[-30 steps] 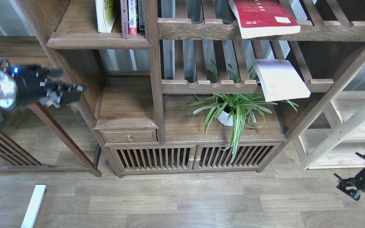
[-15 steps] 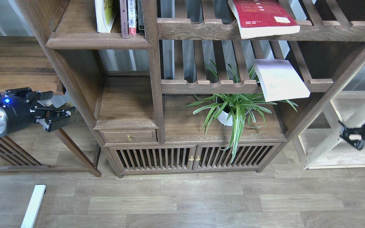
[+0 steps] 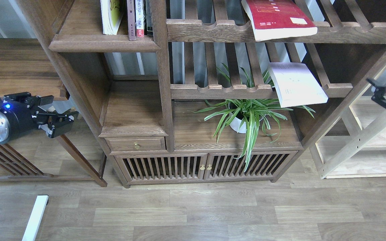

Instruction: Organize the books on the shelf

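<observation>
The chief risk sits on the right: the pale lavender-white book lies flat on the lower slatted rack with its near end overhanging the scalloped rail, directly above the potted spider plant, so a clumsy nudge or a shallow pinch could, I judge, tip it off the rail into the leaves or onto the cabinet top. The red book overhangs the upper slatted rack in the same way and could slide off if brushed from below. A reach from the right also has to pass the cabinet's slanting side post, which could catch the wrist. The yellow-green book already stands upright on the solid dark-brown shelf, beside thin upright books; sliding another thick paperback in carelessly might knock these over. The right gripper hangs at the far right edge, raised to about the level of the lavender-white book but well apart from it, its fingers spread wide and holding nothing. The left gripper is held low at the left, beside the cabinet's side and below the shelf, pointing right; its fingers are parted widely, with nothing between them.
</observation>
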{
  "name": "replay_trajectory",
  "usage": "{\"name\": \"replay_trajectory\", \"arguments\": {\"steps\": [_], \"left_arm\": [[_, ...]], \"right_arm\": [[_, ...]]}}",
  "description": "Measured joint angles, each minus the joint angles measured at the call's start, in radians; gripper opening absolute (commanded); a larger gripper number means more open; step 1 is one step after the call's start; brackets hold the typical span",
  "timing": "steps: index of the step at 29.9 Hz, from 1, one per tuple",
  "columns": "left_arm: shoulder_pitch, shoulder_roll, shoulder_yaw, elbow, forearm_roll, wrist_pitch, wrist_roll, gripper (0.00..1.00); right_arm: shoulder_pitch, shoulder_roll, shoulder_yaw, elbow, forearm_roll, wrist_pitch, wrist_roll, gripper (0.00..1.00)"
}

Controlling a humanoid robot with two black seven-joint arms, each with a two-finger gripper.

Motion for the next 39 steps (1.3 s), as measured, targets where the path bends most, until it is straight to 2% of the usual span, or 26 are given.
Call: {"name": "replay_trajectory", "arguments": {"steps": [2,6,10,24,39], "left_arm": [[0.000,-0.001,0.000,0.001,0.001,0.001,0.001,0.84],[0.000,-0.002,0.000,0.002,0.001,0.001,0.001,0.84],[0.000,-0.003,-0.002,0.003,0.001,0.001,0.001,0.84],[-0.001,-0.003,-0.012,0.010,0.001,0.001,0.004,0.84],[-0.002,-0.012,-0.016,0.016,0.003,0.010,0.006,0.84]], "right_arm": [[0.051,0.002,0.001,0.004,-0.024,0.007,-0.029,1.00],[0.167,0.031,0.003,0.008,-0.040,0.093,-0.093,1.00],[0.213,0.087,0.003,0.009,-0.043,0.144,-0.138,1.00],[0.240,0.238,-0.003,0.009,-0.046,0.189,-0.215,1.00],[0.300,0.367,-0.009,0.007,-0.045,0.242,-0.273,1.00]]}}
